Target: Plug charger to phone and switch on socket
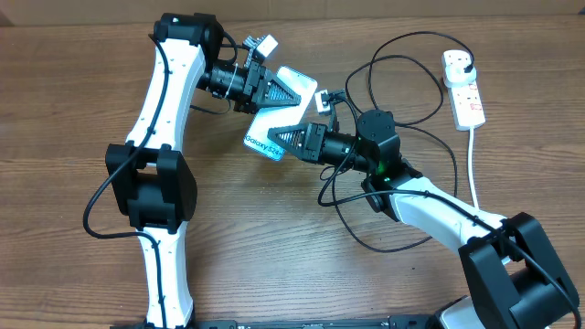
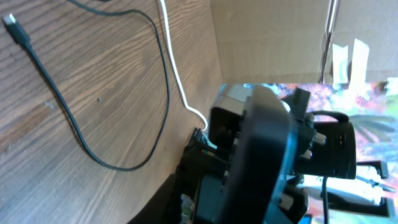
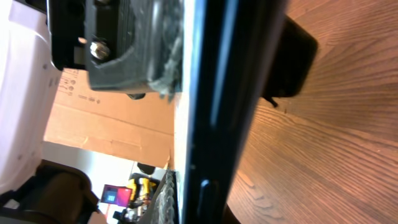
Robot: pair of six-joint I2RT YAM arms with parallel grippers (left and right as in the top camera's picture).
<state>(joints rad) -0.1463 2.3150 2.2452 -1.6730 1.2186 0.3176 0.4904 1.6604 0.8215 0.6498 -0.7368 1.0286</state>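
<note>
- Steadying the phone is the step in hand, by my judgement. It sits tilted between the two grippers and seems lifted off the table.
- Right gripper: clamped shut on the phone's lower end. The right wrist view shows a finger pressed against the phone's thin dark edge.
- Left gripper: at the phone's upper end. I cannot tell whether its jaws grip the phone or only sit beside it.
- To do this well, the right grip should be firm and the phone's port end left unblocked, so that one arm can be freed for the cable.
- Socket: well to the right of the phone, with a white plug already seated in it. Its switch position is too small to read.
- Charger: its thin black cable loops across the table to the right of the phone.
- Connector tip: lies loose on the table, apart from the phone. A pinch just behind the tip, lined up straight with the port, should avoid bending it.
- Counted: one table, two arms, two grippers, one phone, one socket, one thick white cord, one charger, one connector tip.
</note>
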